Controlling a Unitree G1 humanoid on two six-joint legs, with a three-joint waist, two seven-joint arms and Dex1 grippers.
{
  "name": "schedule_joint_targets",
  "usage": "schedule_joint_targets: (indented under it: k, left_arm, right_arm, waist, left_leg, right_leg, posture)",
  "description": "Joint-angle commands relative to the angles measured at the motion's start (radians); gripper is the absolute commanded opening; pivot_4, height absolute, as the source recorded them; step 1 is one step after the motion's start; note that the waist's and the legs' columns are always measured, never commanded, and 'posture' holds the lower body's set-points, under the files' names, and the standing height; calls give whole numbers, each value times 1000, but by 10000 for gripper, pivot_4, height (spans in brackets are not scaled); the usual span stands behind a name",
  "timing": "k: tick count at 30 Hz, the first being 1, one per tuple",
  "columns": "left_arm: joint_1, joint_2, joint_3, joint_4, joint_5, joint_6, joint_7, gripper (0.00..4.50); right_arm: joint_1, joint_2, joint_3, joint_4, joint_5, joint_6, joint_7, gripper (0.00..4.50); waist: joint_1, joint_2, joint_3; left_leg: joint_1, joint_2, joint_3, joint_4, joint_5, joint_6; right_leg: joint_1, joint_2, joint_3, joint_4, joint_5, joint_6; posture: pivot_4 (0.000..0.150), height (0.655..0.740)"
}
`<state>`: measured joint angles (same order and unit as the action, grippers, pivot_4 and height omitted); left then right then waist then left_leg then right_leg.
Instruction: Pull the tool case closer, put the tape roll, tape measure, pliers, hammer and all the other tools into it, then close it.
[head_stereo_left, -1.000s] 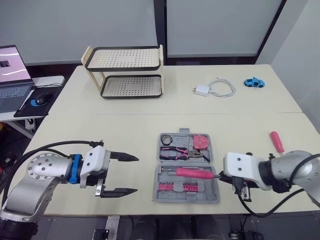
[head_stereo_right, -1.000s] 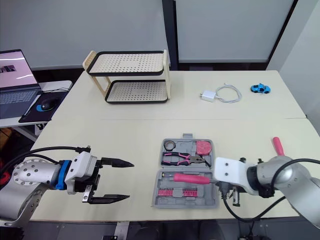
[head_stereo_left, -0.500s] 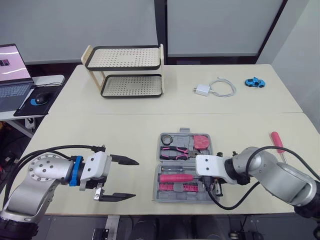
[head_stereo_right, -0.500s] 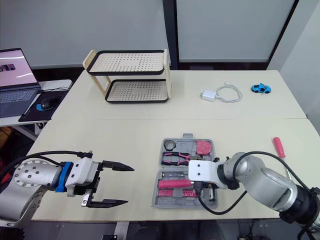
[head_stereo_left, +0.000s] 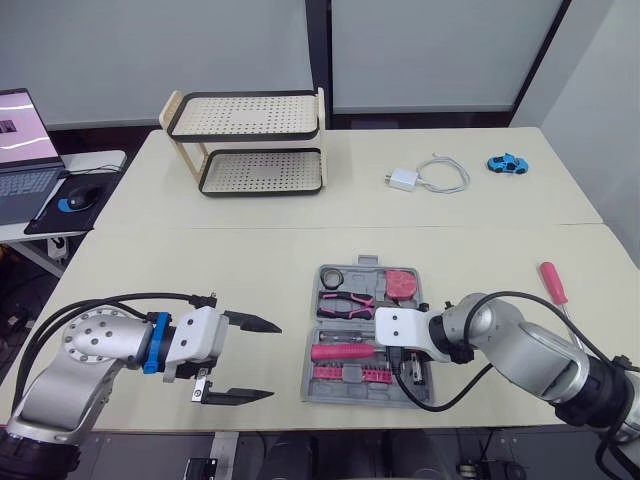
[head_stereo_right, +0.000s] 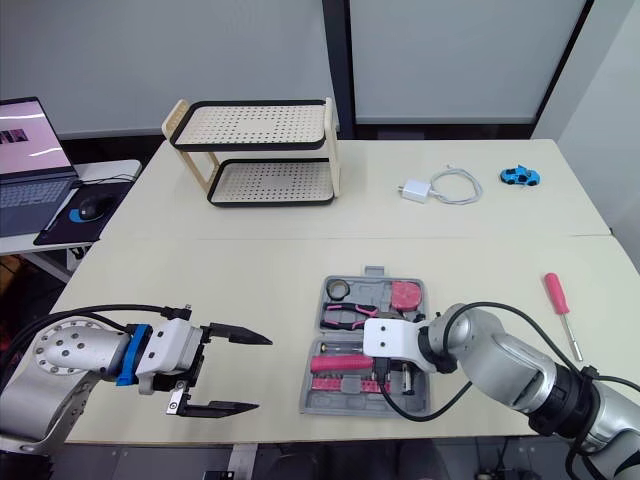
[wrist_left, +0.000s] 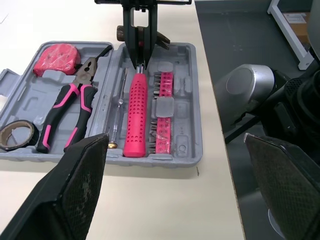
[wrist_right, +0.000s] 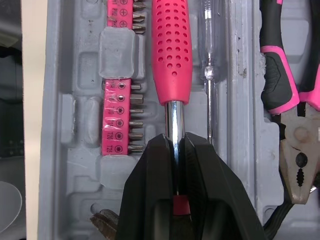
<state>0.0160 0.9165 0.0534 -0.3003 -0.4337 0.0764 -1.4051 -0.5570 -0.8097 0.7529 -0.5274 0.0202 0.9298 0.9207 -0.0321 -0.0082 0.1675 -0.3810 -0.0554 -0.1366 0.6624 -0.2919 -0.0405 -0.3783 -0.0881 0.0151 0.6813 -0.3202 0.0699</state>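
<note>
The grey tool case (head_stereo_left: 322, 388) lies open near the table's front edge. Its far half holds the tape roll (head_stereo_left: 333, 277), pink-handled pliers (head_stereo_left: 348, 302) and pink tape measure (head_stereo_left: 404, 285). The near half holds a pink bit strip (head_stereo_left: 345, 373) and a clear tester screwdriver (wrist_right: 209, 40). My right gripper (wrist_right: 174, 141) is shut on the chrome shaft of the pink-handled hammer (head_stereo_left: 340, 352), which lies along the near half's long slot. Left of the case, my left gripper (head_stereo_left: 273, 360) hovers open and holds nothing. A red screwdriver (head_stereo_left: 553, 283) lies on the table to the right.
A two-tier perforated rack (head_stereo_left: 245, 140) stands at the back left. A white charger with cable (head_stereo_left: 430, 178) and a blue toy car (head_stereo_left: 507, 164) lie at the back right. A laptop (head_stereo_left: 20, 140) sits on a side table to the left.
My right gripper has carried the hammer leftward from the case's right edge, so its handle now lies over the near half. The left gripper has barely moved.
</note>
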Motion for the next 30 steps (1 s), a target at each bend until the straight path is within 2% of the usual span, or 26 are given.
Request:
schedule_joint_targets:
  k: [1, 7, 19, 25, 30]
  left_arm:
    - [-10, 0, -1, -16, -5, 0, 11, 45000]
    - [-10, 1, -5, -26, -7, 5, 17, 45000]
    - [-18, -3, -17, -30, -6, 9, 27, 45000]
    - [-22, -7, -27, -33, -4, 13, 33, 45000]
    - [-25, -7, -33, -33, -5, 14, 40, 45000]
  right_arm:
    - [4, -3, -12, -14, -20, -29, 9, 903]
    - [48, -3, -37, -34, -3, 0, 5, 903]
    - [100, 4, -39, -7, -38, -66, -13, 902]
    - [87, -16, -87, -24, -31, -116, 31, 19737]
    - [67, -9, -197, -93, 55, -83, 82, 19737]
  waist:
    - [0, 0, 0]
    - [0, 0, 0]
    - [0, 0, 0]
    - [0, 0, 0]
    - [0, 0, 0]
  left_leg:
    - [0, 0, 0, 0, 0, 0]
    - [0, 0, 0, 0, 0, 0]
    - [0, 0, 0, 0, 0, 0]
    - [0, 0, 0, 0, 0, 0]
    - [0, 0, 0, 0, 0, 0]
  right_leg:
    - [0, 0, 0, 0, 0, 0]
    - [0, 0, 0, 0, 0, 0]
    - [0, 0, 0, 0, 0, 0]
    - [0, 0, 0, 0, 0, 0]
    - [0, 0, 0, 0, 0, 0]
  posture:
    - [1500, 7318]
    - [1500, 7318]
    - [1500, 7318]
    - [1500, 7318]
    - [1500, 7318]
